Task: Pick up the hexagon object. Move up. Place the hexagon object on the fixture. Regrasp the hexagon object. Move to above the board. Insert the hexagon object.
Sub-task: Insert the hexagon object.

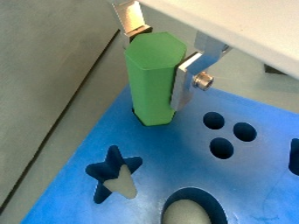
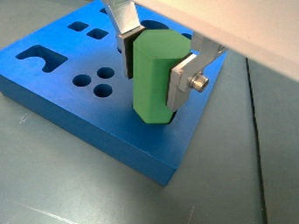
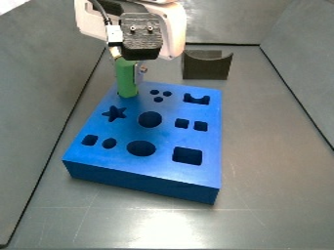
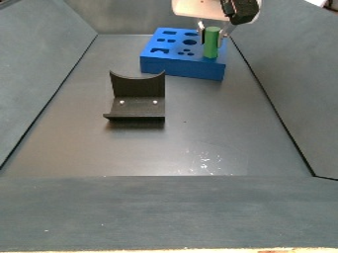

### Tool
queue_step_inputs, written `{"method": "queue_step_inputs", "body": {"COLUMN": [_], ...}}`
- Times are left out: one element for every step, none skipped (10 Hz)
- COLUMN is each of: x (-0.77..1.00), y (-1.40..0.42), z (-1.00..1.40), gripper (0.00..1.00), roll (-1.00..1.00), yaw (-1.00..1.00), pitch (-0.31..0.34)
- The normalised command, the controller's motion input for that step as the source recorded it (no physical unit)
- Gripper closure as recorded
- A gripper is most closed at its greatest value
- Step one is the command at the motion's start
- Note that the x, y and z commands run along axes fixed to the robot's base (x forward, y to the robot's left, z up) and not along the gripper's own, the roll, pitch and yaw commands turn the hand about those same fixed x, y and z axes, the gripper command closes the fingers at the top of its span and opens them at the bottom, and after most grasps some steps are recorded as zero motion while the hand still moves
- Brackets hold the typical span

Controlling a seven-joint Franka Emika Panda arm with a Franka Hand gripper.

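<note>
The gripper (image 1: pixel 163 54) hangs over a corner of the blue board (image 1: pixel 251 166), its two silver fingers (image 1: pixel 187 74) clamped on the flat sides of the green hexagon (image 1: pixel 155 79), which stands upright with its lower end at the board's top face. In both wrist views the bar's foot sits at the slab's surface near the corner; whether it has entered a hole there cannot be told. Seen from the wrist, the hexagon (image 2: pixel 158 77) is pinched between the fingers (image 2: pixel 184 77) of the gripper (image 2: pixel 156 54), with three round holes and a crown-shaped cut-out in the board (image 2: pixel 111 131) just beside it. A star-shaped hole (image 1: pixel 114 171) lies near the bar, with a pale patch showing inside it. From a side view, the gripper (image 3: pixel 131 54) reaches down from the white arm to the hexagon (image 3: pixel 127 78) above the far left corner of the board (image 3: pixel 131 178), while the fixture (image 3: pixel 206 64) stands well apart behind it by the back wall. In a side view from the opposite end, the fixture (image 4: pixel 136 99) sits alone on the grey floor in the foreground, and the hexagon (image 4: pixel 211 42) stands on the board (image 4: pixel 179 61) beneath the gripper (image 4: pixel 214 27).
</note>
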Motion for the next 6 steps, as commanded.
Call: {"method": "queue_step_inputs", "body": {"x": [0.11,0.13,0.13,0.13,0.4,0.0], "y": [0.0,0.0,0.0,0.0,-0.19,-0.05], "z": [-1.0,-1.0,-1.0,-1.0,-0.51,0.0], "gripper": [1.0,1.0,1.0,1.0,1.0,1.0], "roll": [0.02,0.02,0.01,0.01,0.17,0.13], "yaw": [0.0,0.0,0.0,0.0,0.0,0.0], "pitch": [0.0,0.0,0.0,0.0,0.171,0.0]}}
